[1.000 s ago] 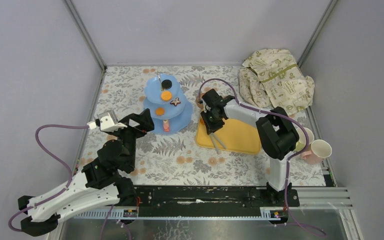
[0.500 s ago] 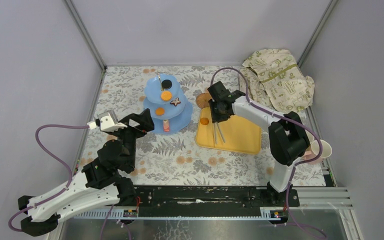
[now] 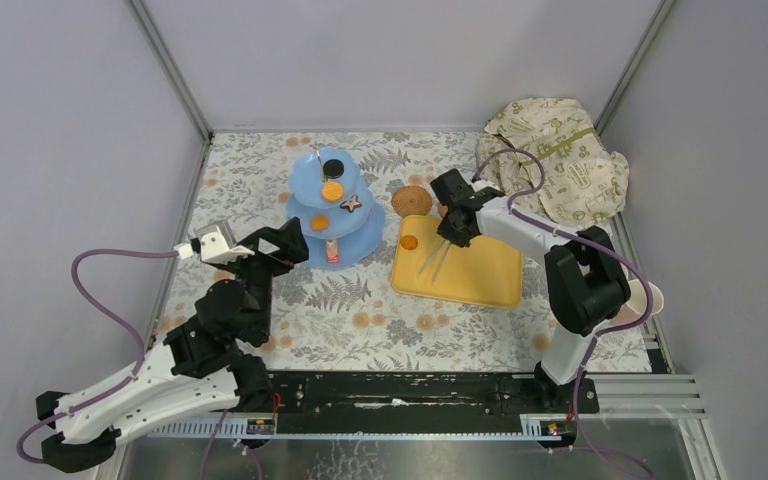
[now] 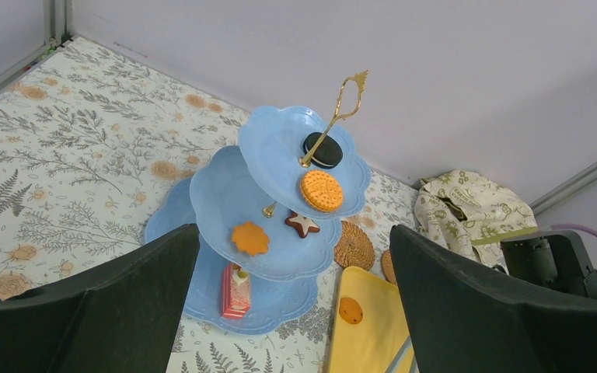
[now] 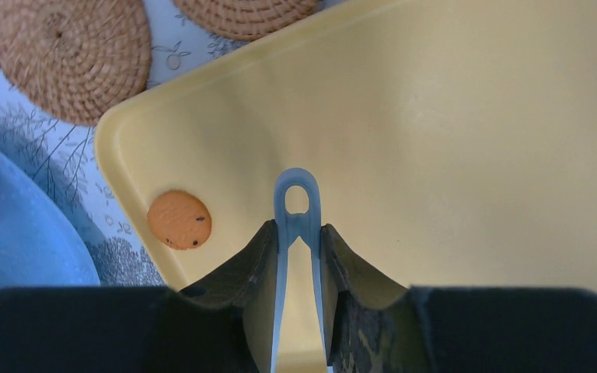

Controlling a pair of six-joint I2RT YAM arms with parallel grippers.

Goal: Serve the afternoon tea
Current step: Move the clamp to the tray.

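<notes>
The light-blue three-tier stand (image 3: 335,212) (image 4: 280,203) holds a black biscuit (image 4: 325,149), a round orange one (image 4: 321,190), a star (image 4: 301,224), a flower biscuit (image 4: 249,238) and a red cake slice (image 4: 235,289). My left gripper (image 3: 282,246) (image 4: 293,233) hovers open just left of the stand, holding nothing. My right gripper (image 3: 452,230) (image 5: 299,233) is shut on the grey-blue tongs (image 3: 434,258) (image 5: 298,203) over the yellow tray (image 3: 480,275) (image 5: 451,132). An orange biscuit (image 3: 409,242) (image 5: 179,220) lies in the tray's left corner. Two woven coasters (image 5: 66,54) (image 5: 245,12) lie beyond it.
The cream printed cloth (image 3: 555,160) is bunched in the back right corner. A pale cup (image 3: 648,296) shows behind the right arm's elbow at the right edge. Metal frame posts and grey walls close in the floral mat (image 3: 360,320).
My right gripper has carried the tongs back and to the right over the tray, uncovering the orange biscuit and a coaster. The left arm has stayed still.
</notes>
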